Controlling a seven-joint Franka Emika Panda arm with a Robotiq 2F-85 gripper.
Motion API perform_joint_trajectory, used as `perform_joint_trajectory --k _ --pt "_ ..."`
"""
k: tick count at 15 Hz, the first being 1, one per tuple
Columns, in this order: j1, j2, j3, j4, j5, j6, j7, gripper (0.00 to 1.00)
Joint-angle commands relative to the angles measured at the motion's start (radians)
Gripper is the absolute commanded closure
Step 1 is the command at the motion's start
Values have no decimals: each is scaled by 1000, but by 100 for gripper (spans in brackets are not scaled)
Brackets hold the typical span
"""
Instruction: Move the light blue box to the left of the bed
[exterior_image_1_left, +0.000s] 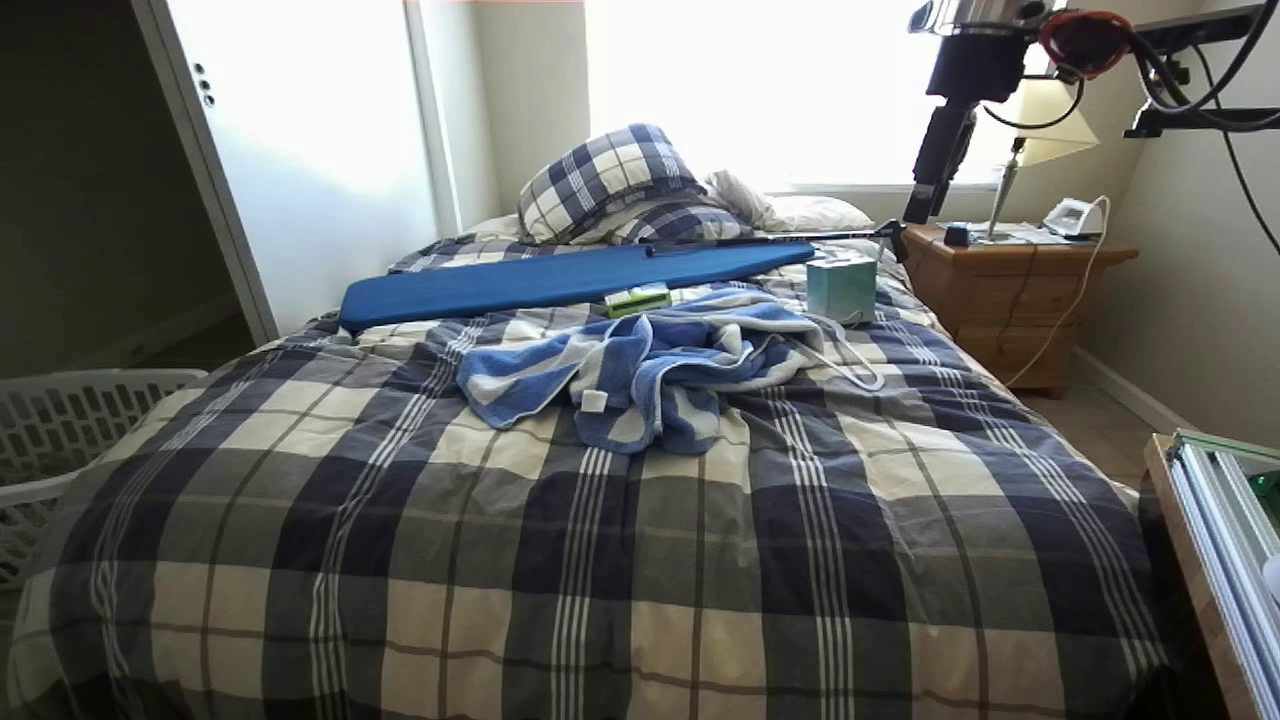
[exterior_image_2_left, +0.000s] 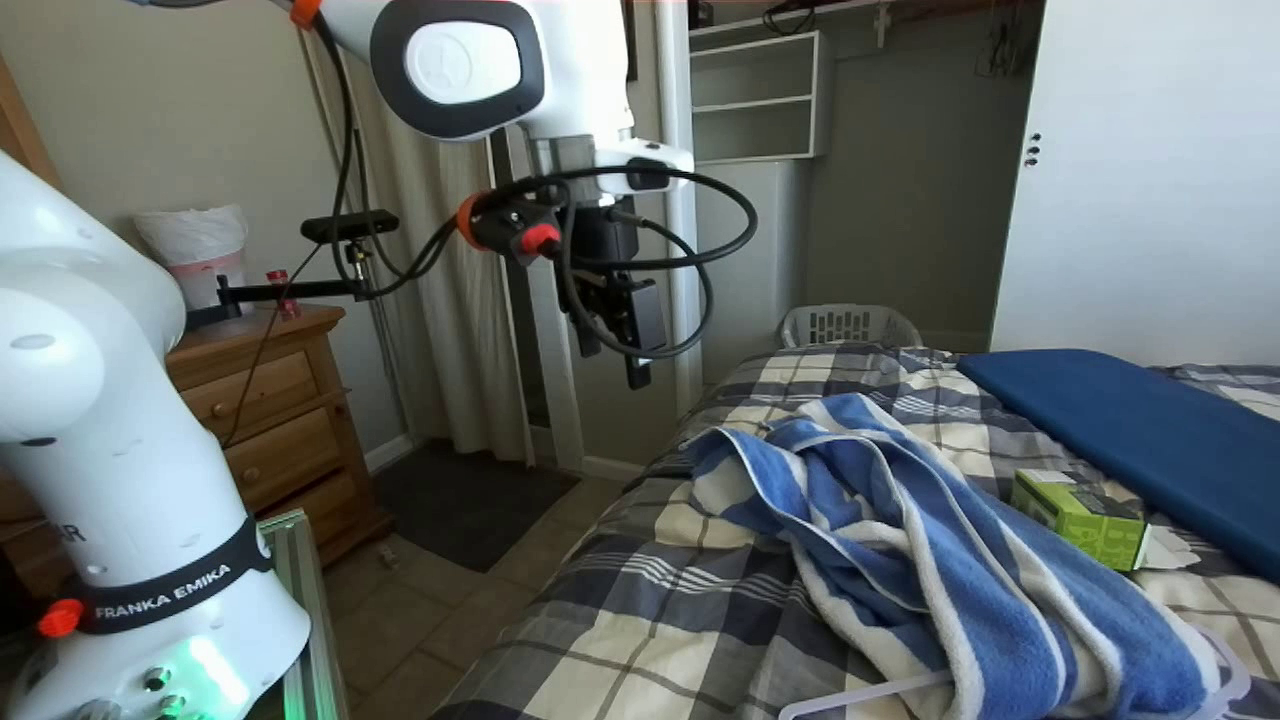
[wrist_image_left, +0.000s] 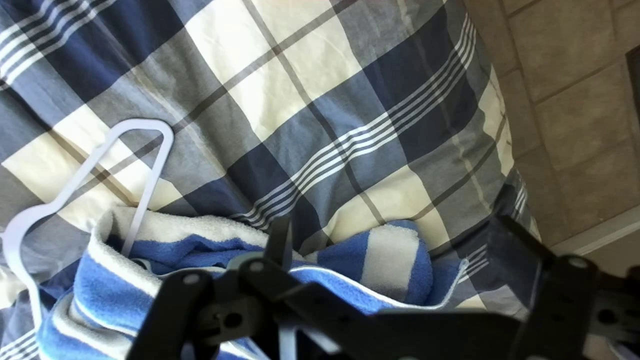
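Observation:
The light blue box (exterior_image_1_left: 842, 290) stands upright on the plaid bed (exterior_image_1_left: 620, 530), near the bed's edge on the nightstand side, just beyond the towel. It is out of view in the wrist view and does not show in the exterior view that has the robot base. My gripper (exterior_image_1_left: 928, 205) hangs in the air, above and to the right of the box in that picture, apart from it. The gripper also shows in an exterior view (exterior_image_2_left: 613, 362), pointing down. In the wrist view the fingers (wrist_image_left: 395, 230) are wide apart with nothing between them, above the towel and bed edge.
A blue striped towel (exterior_image_1_left: 660, 370) with a white hanger (wrist_image_left: 150, 125) lies beside the box. A green box (exterior_image_2_left: 1080, 520), a blue ironing board (exterior_image_1_left: 560, 280) and a dark rod (exterior_image_1_left: 770, 240) are on the bed. A nightstand (exterior_image_1_left: 1020, 300) and laundry basket (exterior_image_1_left: 70, 420) flank it.

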Motion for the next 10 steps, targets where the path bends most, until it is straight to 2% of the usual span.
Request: perform_joint_trajectory --k 1,4,7,10 --pt "-20 93 -54 66 41 47 -75 0" --pt "-8 207 -134 154 102 128 -185 0" --pt "7 343 -199 260 246 164 -346 0" --pt "-33 489 -201 383 434 125 -513 0"
